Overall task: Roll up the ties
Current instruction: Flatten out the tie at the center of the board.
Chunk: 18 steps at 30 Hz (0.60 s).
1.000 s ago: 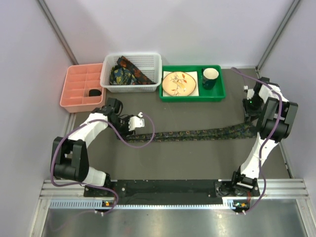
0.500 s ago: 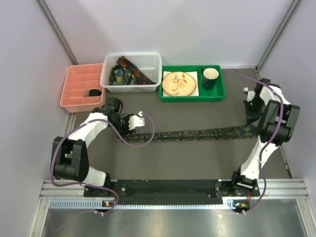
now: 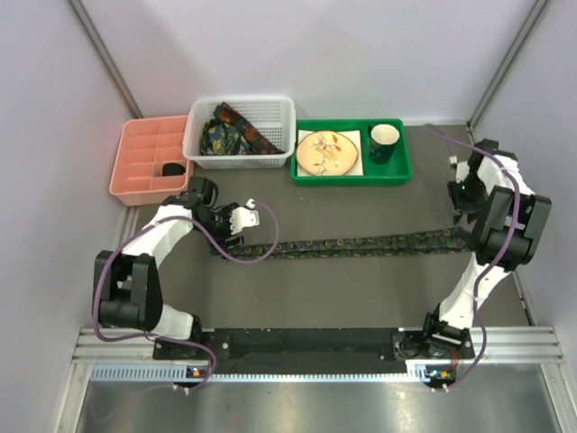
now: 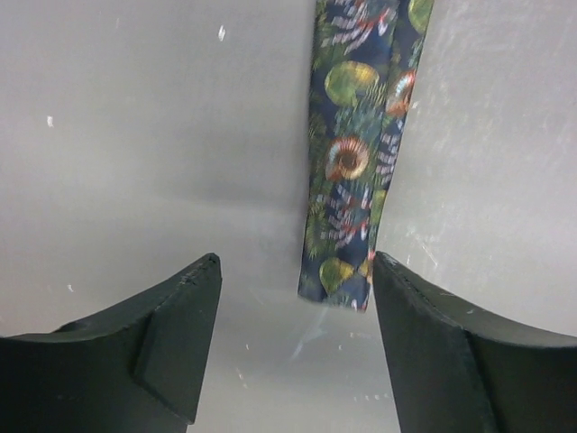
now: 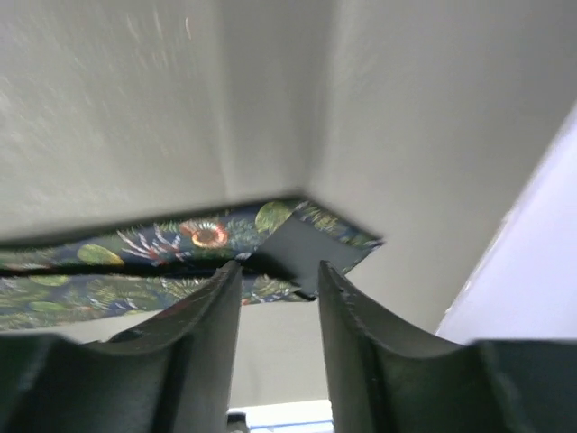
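Note:
One tie [image 3: 361, 244] lies stretched out flat across the table, narrow end on the left and wide end on the right. More ties [image 3: 236, 132] lie bunched in the white basket. My left gripper [image 3: 251, 216] is open and empty, just behind the narrow end. In the left wrist view the narrow end [image 4: 350, 189] stops between my open fingertips [image 4: 293, 298], close to the right finger [image 4: 451, 352]. My right gripper [image 3: 462, 212] hovers open over the wide end. In the right wrist view the wide pointed end [image 5: 297, 248], dark lining up, lies just beyond the gripper [image 5: 278, 275].
A white basket [image 3: 196, 135] stands at the back, with a pink divided tray [image 3: 135, 162] to its left. To its right, a green tray [image 3: 397, 167] holds a patterned plate [image 3: 326, 152] and a mug [image 3: 383, 142]. A purple cable [image 3: 261, 248] loops by the narrow end. Walls close in on both sides.
My left gripper has hardly moved and is still by the narrow end. My right wrist has shifted slightly back and to the right. The tie lies much as before.

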{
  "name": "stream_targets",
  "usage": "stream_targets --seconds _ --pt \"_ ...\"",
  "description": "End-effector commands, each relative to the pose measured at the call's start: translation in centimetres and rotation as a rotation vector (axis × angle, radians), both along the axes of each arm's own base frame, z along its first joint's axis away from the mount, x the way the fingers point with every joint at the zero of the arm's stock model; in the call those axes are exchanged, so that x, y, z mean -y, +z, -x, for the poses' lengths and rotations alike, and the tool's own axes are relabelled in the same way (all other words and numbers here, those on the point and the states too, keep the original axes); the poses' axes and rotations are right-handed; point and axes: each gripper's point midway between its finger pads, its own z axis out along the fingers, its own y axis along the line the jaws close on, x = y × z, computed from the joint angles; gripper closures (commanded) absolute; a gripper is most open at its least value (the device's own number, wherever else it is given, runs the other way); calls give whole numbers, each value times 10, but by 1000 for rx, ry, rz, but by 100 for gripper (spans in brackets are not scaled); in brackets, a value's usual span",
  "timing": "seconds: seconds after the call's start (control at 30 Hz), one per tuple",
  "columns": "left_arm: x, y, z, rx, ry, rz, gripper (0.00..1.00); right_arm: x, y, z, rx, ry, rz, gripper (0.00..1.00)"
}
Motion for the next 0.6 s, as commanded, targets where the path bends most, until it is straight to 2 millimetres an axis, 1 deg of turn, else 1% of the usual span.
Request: stream_targets --seconds 0.0,0.03,0.07,0.1,0.13,0.2,0.23,0.27,0.3,0.33,0.37,0.43,0.47,0.5,0.53,0.57 --pt "-10 15 0 -12 6 59 26 -6 53 -43 193 -6 -71 57" --pt "-12 11 6 -27 -6 54 26 -31 68 -55 251 32 -180 55" --pt "-14 9 8 -14 -37 44 26 -47 76 -57 263 43 -239 53" --pt "-16 7 10 -10 -49 40 26 -63 84 -62 292 58 -290 53" --pt "-17 2 15 -16 -62 39 26 -101 100 -67 339 118 -407 53" --pt "-18 -3 16 -1 -89 37 26 -143 113 -72 367 137 -531 53" --pt "-17 -8 19 -13 -95 40 25 -186 122 -70 348 175 -646 55" --pt "-15 -9 18 -12 -102 48 25 -207 126 -69 340 195 -695 56" --pt "-15 -11 19 -21 -103 53 26 -227 127 -68 338 227 -729 56" --pt "-14 -14 18 -34 -105 58 26 -244 131 -64 332 250 -770 56" --pt "-13 -15 19 -49 -107 63 26 -283 132 -51 296 341 -806 56" --pt "-11 -15 15 -66 -111 74 25 -313 130 -41 258 379 -880 56" --pt "-9 -15 14 -70 -115 81 25 -334 126 -31 227 414 -902 56" --pt "-6 -11 13 -70 -121 99 24 -343 117 -29 218 431 -917 56" --pt "-4 -12 13 -78 -124 109 23 -353 113 -24 200 453 -934 55" --pt "-1 -11 12 -71 -133 122 22 -365 103 -16 171 482 -932 54"
